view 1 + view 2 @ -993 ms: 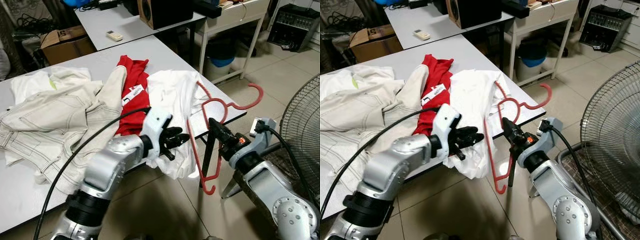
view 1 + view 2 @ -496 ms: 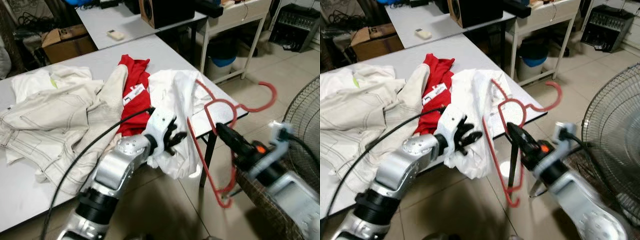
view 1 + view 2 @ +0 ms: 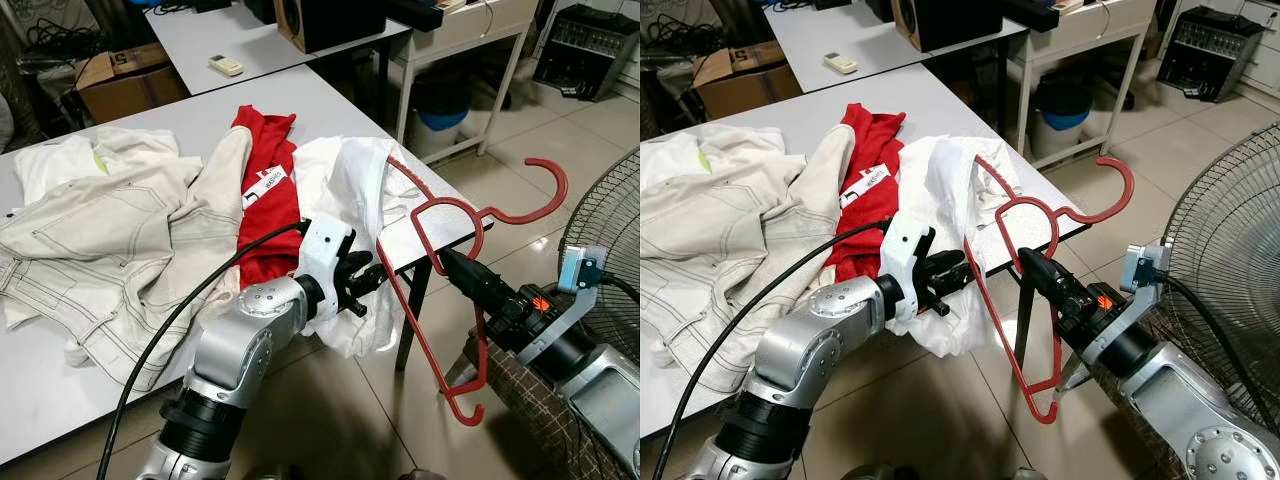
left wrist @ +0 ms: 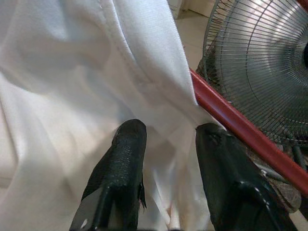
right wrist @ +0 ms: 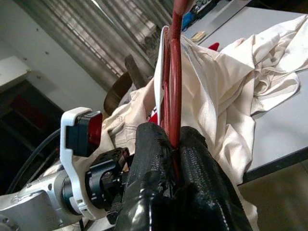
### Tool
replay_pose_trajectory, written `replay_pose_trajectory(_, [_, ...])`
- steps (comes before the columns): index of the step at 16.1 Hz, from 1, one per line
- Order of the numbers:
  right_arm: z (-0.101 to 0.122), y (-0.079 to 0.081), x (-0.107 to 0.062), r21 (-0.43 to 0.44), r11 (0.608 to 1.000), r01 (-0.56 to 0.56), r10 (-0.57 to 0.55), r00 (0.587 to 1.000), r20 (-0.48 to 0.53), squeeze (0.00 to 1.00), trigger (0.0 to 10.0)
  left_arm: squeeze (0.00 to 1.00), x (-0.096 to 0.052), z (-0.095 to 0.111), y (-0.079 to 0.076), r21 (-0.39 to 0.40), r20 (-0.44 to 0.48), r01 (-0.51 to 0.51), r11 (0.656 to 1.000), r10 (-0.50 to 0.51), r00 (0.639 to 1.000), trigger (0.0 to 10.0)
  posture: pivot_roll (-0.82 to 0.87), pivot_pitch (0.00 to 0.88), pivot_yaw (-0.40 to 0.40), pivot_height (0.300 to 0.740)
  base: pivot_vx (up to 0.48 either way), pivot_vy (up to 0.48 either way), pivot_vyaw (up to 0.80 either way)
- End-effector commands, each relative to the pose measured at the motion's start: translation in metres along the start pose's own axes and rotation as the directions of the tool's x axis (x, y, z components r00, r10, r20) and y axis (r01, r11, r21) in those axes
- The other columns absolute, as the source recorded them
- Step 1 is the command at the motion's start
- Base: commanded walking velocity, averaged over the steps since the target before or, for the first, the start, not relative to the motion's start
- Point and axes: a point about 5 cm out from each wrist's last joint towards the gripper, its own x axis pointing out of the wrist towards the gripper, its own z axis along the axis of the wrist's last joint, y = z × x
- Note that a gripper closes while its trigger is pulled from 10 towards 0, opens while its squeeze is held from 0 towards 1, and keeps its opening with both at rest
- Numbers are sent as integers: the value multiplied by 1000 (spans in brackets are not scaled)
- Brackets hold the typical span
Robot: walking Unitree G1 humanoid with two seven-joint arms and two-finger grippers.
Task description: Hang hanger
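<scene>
Since a second ago your right gripper (image 3: 1032, 262) has pulled back off the desk corner and lifted the red hanger (image 3: 455, 215) higher, so its hook now sits up and out past the desk edge (image 3: 455, 200) over the tiled floor (image 3: 520, 150); your left gripper (image 3: 368, 285) has closed in on the white shirt (image 3: 345, 185) rather than hovering beside it. Right fingers (image 5: 156, 159) are clenched on the hanger's loop just below the hook, with the loop running up between them. The hanger hangs tilted, one shoulder tucked inside the white shirt near its collar, the far end curling down below the desk height. Left fingers (image 4: 122, 159) are spread apart, pressed into the shirt fabric where it drapes off the desk edge, right next to the hanger's red arm; they aren't gripping anything that you can confirm. The white shirt lies at the desk's corner, touching a red garment (image 3: 265, 170), which lies against a pile of beige clothes (image 3: 110, 230). A standing fan (image 3: 1230, 270) is near your right arm. Behind, a second desk (image 3: 255, 45) carries a remote (image 3: 224, 66) and a speaker (image 3: 325, 20).
</scene>
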Motion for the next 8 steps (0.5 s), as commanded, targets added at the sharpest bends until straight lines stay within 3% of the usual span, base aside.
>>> replay_pose_trajectory(1, [1,7,0,-2,999,-43,43,999,-1,0,10000,0,-3,0,2,-17,8,-8,1000,8,1000,10000,-112,54,103,740,0,0,0])
replay_pose_trajectory(3, [0,6,-1,-11,999,-32,32,999,-8,0,10000,0,-7,-3,-1,-41,11,55,998,-55,998,10000,-114,55,103,740,0,0,0])
replay_pose_trajectory(4, [-1,3,-1,-27,1000,-10,10,1000,-19,0,10000,0,-15,-12,2,7,-30,126,992,-126,992,10000,-113,57,102,740,0,0,0])
replay_pose_trajectory(5, [0,3,-1,-27,1000,-11,11,1000,-16,0,10000,769,-19,-16,11,80,-60,111,991,-106,993,10000,-113,57,102,740,0,0,0])
replay_pose_trajectory(6, [0,3,-1,-28,1000,-15,14,1000,-14,0,10000,1000,-22,-16,15,102,-70,111,988,-104,992,10000,-110,57,102,740,0,0,0])
replay_pose_trajectory(7, [1,3,-2,-28,999,-21,21,1000,-14,0,10000,1000,-25,-16,18,130,-78,126,983,-117,990,10000,-109,57,101,740,0,0,0])
replay_pose_trajectory(8, [1,4,-2,-29,999,-33,32,999,-15,0,10000,1000,-29,-13,17,104,-60,169,980,-163,985,10000,-104,56,101,740,0,0,0])
